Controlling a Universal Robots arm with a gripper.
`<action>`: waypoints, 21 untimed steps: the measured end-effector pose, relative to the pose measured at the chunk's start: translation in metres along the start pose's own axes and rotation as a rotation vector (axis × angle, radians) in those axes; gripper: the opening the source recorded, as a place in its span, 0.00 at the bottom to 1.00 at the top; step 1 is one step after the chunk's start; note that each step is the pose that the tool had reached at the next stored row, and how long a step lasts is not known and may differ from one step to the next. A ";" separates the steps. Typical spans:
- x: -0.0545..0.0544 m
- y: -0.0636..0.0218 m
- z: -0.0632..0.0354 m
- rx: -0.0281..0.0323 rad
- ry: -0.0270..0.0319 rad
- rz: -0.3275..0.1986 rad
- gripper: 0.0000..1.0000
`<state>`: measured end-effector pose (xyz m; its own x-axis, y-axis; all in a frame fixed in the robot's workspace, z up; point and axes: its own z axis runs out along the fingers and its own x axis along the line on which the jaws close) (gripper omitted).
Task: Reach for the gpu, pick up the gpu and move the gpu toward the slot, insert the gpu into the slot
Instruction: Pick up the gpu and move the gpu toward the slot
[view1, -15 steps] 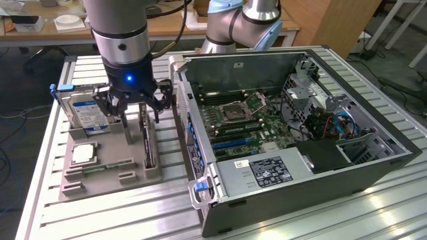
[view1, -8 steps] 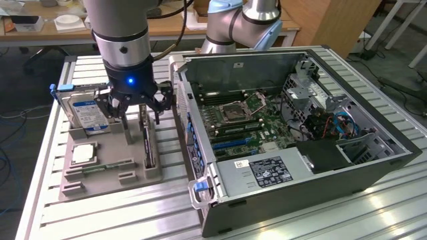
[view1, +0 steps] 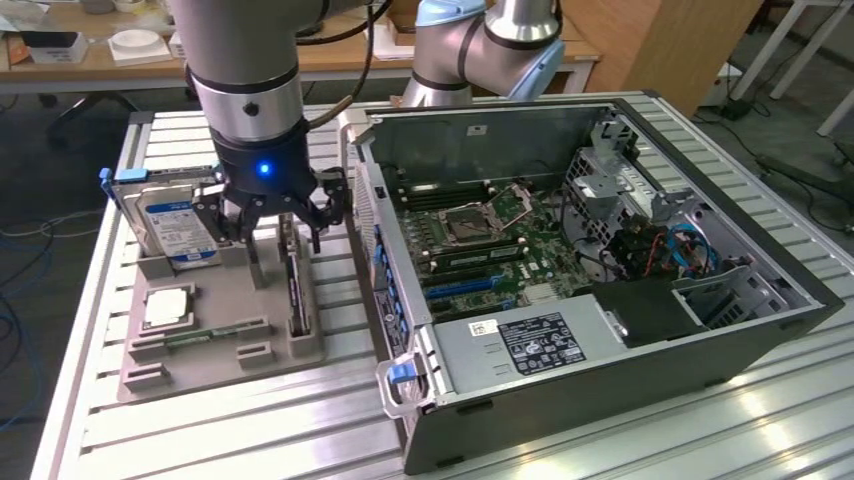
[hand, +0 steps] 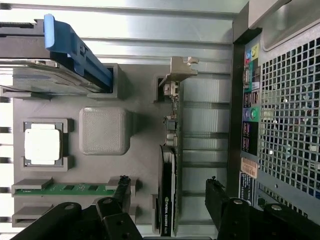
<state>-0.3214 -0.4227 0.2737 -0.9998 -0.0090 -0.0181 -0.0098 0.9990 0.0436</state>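
My black fingers are spread apart and grip nothing. They stand either side of the thin dark circuit card with a metal end bracket, the gpu, which stands on edge in the grey plastic holder tray. The gripper hangs just above it. My worry is that one finger sits near the green memory stick and could catch it, or tilt the card. The narrow blue slot lies well apart.

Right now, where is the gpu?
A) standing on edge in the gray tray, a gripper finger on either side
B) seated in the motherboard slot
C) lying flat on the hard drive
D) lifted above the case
A: the gpu stands on edge in its groove of the gray tray, and the gripper is open around it, with a gap between each finger and the card.
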 end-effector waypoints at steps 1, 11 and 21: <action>0.000 -0.0003 0.0010 -0.0001 -0.0001 0.000 0.71; 0.000 -0.0014 0.0178 0.0000 0.0000 -0.002 0.71; 0.001 -0.0020 0.0308 -0.0001 0.0001 -0.002 0.71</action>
<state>-0.3214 -0.4233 0.2429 -0.9998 -0.0113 -0.0181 -0.0121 0.9990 0.0437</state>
